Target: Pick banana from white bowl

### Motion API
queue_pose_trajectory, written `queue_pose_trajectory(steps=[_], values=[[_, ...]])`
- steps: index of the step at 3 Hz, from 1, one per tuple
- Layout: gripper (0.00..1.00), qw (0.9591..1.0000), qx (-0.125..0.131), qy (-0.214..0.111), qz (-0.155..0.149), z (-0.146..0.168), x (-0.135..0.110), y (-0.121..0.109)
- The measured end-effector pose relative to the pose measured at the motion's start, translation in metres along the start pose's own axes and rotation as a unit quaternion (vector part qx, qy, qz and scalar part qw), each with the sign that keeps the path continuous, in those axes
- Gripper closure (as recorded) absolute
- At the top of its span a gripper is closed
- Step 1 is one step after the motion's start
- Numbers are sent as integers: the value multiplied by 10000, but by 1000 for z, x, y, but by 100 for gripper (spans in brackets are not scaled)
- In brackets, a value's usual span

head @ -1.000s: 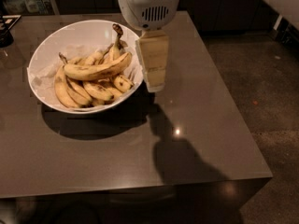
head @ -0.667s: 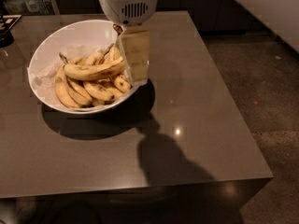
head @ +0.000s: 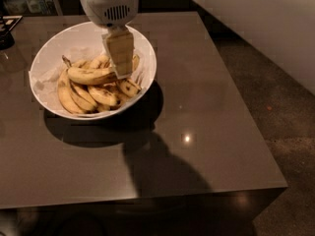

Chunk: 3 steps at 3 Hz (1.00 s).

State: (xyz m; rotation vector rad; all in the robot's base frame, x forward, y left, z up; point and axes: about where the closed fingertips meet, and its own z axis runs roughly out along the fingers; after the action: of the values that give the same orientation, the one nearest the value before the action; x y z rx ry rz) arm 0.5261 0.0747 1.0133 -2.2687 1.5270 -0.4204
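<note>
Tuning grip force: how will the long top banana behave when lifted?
The banana looks firm, so it should lift stiffly, though speckled skin probably bruises if squeezed hard. It rests on other bananas in the white bowl, so it may rock or slide. The gripper is over one end; an end hold might tilt it.

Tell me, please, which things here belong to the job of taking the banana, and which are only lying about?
For the job:
- banana, the long one on top
- bowl
- claw, low over the bowl, by the banana's right end

Lying about:
- other bananas
- paper lining the bowl
- dark thing at the far left of the table
</note>
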Motion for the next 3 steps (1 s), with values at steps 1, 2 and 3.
queue_pose_trajectory(steps=[1, 2, 3], values=[[28, 9996, -262, -98, -56, 24, -7, 0], [31, 9979, -610, -198, -3, 52, -9, 1], [37, 9957, -886, -262, 32, 73, -8, -1]])
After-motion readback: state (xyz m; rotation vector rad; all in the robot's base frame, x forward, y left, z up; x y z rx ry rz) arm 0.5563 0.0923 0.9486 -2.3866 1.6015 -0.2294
